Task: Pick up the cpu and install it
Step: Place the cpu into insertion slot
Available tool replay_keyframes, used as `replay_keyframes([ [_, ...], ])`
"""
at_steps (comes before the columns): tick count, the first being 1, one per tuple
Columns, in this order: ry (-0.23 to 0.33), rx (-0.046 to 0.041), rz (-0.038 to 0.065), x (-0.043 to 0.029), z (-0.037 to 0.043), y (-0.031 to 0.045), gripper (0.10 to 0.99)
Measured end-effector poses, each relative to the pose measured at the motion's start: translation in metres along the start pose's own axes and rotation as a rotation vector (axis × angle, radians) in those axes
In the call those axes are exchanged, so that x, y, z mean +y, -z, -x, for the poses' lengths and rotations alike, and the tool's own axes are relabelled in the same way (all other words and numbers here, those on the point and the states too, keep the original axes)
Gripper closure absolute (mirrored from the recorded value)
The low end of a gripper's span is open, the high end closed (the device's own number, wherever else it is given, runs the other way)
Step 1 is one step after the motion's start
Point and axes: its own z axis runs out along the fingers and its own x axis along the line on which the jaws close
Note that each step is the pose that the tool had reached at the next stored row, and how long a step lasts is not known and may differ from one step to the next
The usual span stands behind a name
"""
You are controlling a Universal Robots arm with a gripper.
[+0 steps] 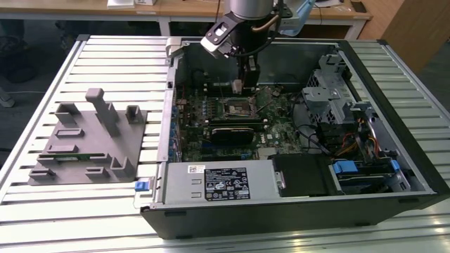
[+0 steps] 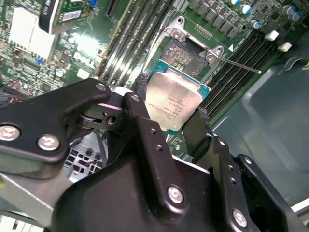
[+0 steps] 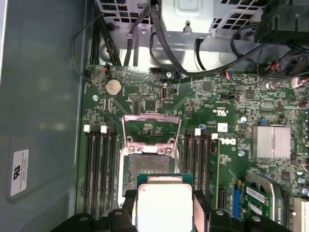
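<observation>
I had the cpu (image 2: 175, 100) clamped in the gripper (image 2: 172, 101), one finger (image 2: 141, 92) on each of two opposite edges, silver lid facing the camera. In both wrist views it hung inside the case (image 1: 393, 100), above the board (image 1: 281, 126) and just beside the open socket (image 3: 147, 166), not yet in it. The socket's metal frame (image 3: 152, 126) stood lifted clear, so the seat lay bare. In the exterior view the arm reached down over the far side of the socket.

I judged the chip light, stiff and flat, so weight was no worry. Slip was: the lid looked smooth, and the fingers caught only its thin rim. The edges seemed the right place to hold, since that kept the pads off the underside, whose contacts I took to be delicate. The socket's own contacts I reckoned more fragile yet. Any tilt in the grasp would matter there, and from the second wrist view I could not tell whether the chip sat level with the board.
</observation>
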Motion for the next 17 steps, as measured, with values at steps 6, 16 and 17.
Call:
replay_keyframes([
  [6,0.0,-0.0011,0.0,-0.0001,-0.009,-0.0075,0.541],
  [16,-0.002,-0.001,0.0,-0.0009,-0.0175,-0.0255,0.541],
  [17,-0.002,-0.0011,0.0,-0.0011,-0.0176,-0.0273,0.541],
])
